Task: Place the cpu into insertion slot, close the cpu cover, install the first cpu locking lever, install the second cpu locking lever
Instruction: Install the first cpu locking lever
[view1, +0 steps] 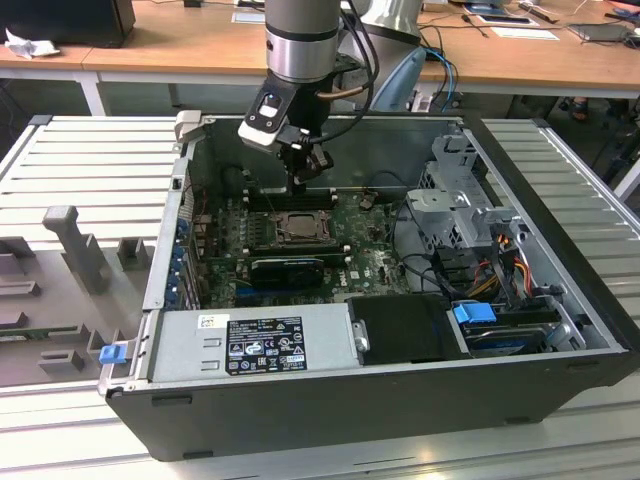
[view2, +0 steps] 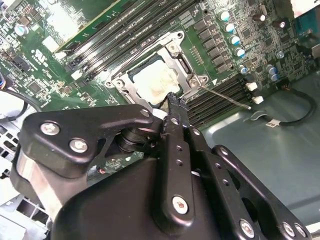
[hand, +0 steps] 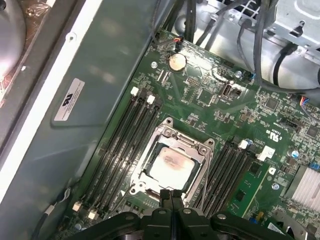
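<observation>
Silver cpu cover (hand: 176, 137) lies closed over the cpu (hand: 170, 165); jaws pressed together, empty.

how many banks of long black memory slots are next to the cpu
2: one bank on one side of the cpu, the other bank on the opposite side. The fingers hide some board nearby.

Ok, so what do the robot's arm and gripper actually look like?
The arm is a grey cylinder with a shiny silver band and a black ring. Black cables loop beside it, and a pale box with a dark face sits at the wrist. The gripper is black: jointed link bars with silver screws and narrow fingers.
</observation>
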